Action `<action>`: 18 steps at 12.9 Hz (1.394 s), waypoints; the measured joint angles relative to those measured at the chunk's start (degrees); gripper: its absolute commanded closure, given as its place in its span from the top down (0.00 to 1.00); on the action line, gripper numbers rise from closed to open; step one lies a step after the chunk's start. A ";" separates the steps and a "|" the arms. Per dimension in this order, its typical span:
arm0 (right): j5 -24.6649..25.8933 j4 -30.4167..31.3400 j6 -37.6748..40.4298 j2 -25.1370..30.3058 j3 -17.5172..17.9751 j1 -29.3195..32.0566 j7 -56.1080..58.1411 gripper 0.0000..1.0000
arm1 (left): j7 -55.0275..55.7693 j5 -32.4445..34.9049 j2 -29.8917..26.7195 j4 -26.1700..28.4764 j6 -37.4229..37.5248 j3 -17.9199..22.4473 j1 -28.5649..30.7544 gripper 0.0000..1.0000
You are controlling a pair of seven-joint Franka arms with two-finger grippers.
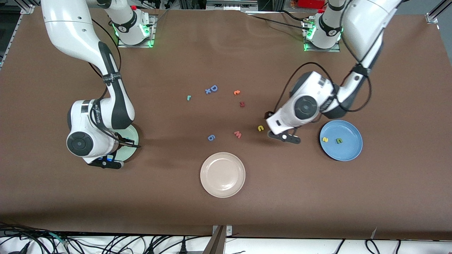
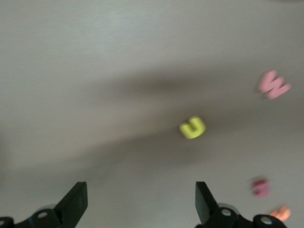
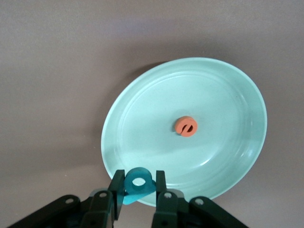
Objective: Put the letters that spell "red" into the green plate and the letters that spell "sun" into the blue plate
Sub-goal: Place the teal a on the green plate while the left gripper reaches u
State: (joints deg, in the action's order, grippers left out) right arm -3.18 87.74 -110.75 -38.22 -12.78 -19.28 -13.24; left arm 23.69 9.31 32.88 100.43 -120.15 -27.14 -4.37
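Note:
My right gripper (image 3: 137, 187) is shut on the teal d (image 3: 139, 183) and hangs over the edge of the green plate (image 3: 142, 118). The orange e (image 3: 185, 126) lies in the middle of that plate. In the front view the right gripper (image 1: 106, 163) covers part of the green plate (image 1: 129, 152). The teal r (image 1: 189, 97) lies on the table. The blue plate (image 1: 348, 150) holds the yellow s (image 1: 325, 139) and the olive-green n (image 1: 338, 140). My left gripper (image 1: 287, 138) is open with nothing in it, between the blue plate and the yellow u (image 1: 260, 128), (image 2: 192, 127).
A cream plate (image 1: 222, 174) sits nearest the front camera. Loose on the table are a pink w (image 1: 237, 134), a blue 6 (image 1: 211, 137), a blue D (image 1: 212, 89), an orange c-like letter (image 1: 237, 92) and a dark red letter (image 1: 242, 104).

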 measured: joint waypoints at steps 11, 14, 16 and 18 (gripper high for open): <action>-0.01 28.41 -33.37 10.06 -2.45 0.03 7.62 0.43 | 10.28 4.60 7.93 0.78 -14.65 0.76 -3.58 0.88; -0.01 28.75 -33.74 11.19 -2.45 0.03 7.62 1.00 | 11.49 6.45 8.21 2.10 -14.87 0.88 -4.08 0.81; -0.01 28.76 -33.73 11.92 -2.45 0.03 7.63 1.00 | 12.28 8.17 8.33 3.18 -15.86 1.01 -3.96 0.66; -0.04 28.79 -33.51 12.57 -2.43 0.02 7.59 1.00 | 12.58 8.32 8.33 3.34 -16.14 1.04 -3.88 0.43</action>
State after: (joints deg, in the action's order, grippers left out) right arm -3.23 116.53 -144.25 -25.65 -15.20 -19.26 -5.65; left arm 36.27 17.63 41.21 103.78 -136.29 -26.10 -8.25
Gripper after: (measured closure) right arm 0.123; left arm 0.264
